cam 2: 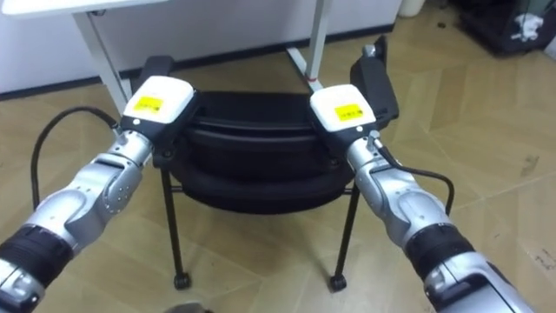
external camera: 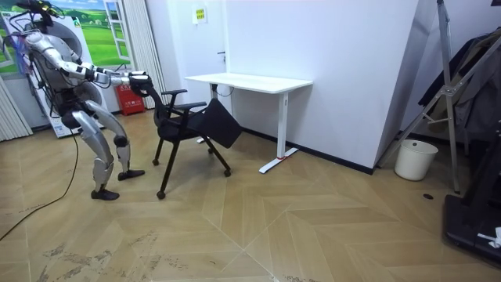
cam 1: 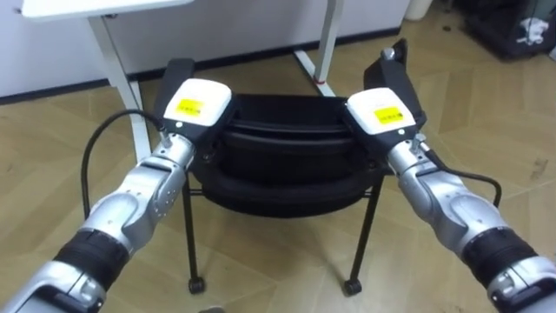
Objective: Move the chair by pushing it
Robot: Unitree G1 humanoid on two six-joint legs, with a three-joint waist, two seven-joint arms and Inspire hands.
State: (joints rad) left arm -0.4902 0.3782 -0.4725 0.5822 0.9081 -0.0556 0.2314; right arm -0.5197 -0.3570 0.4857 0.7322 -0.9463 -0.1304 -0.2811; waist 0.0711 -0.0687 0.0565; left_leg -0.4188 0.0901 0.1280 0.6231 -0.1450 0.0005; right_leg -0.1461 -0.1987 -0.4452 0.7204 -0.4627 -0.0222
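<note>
Behind the black chair (cam 1: 278, 165), on the wooden floor (cam 1: 261, 252), leaning forward with both arms stretched out to the backrest (cam 1: 278, 130). Left hand (cam 1: 198, 103) laid over the top rim of that backrest at its left corner, right hand (cam 1: 380, 109) over the right corner, each turned back-upward and touching the chair; grasp loose or tight, impossible to judge from the eye views. Just past the right hand, a black armrest (cam 1: 395, 65), with its twin on the other side. Below, thin black legs ending in small castors (cam 1: 351, 286) at the floor. Beyond the chair and close to it, a white desk (external camera: 250, 81) against the white wall (external camera: 344, 70), with the seat pointing toward the desk's end at the room view's right. Well apart, toward the room view's right, a white bin (external camera: 415, 159) by the wall.
</note>
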